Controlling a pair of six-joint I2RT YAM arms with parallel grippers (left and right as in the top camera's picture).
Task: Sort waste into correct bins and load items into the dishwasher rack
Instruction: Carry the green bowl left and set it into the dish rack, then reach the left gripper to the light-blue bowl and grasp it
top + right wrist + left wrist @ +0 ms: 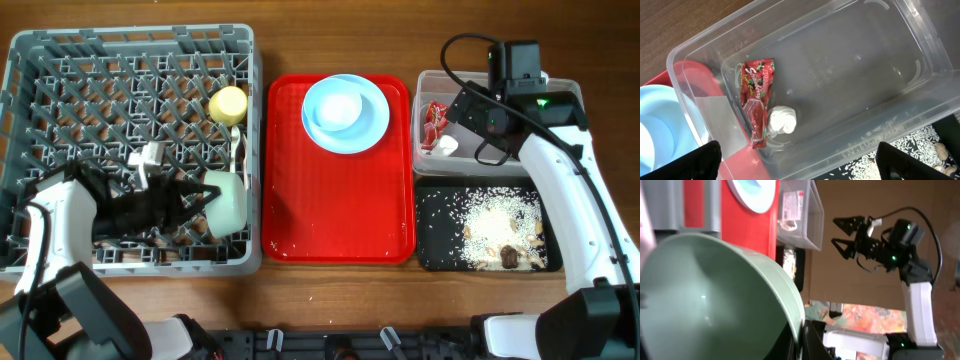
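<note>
Currently left pincer (203,199) grips green bowl (230,205) in rack (60,62)

My left jaws clamp the green bowl (227,203) inside the grey rack (60,60); I see the yellow cup (228,104) on its far side, blue plate (372,125) on the red tray (340,220)

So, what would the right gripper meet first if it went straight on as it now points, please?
Most likely the crumpled white tissue wad, or the floor of the clear rectangular plastic tub beside it; the open right gripper points down into that tub, though depth is unclear.
</note>
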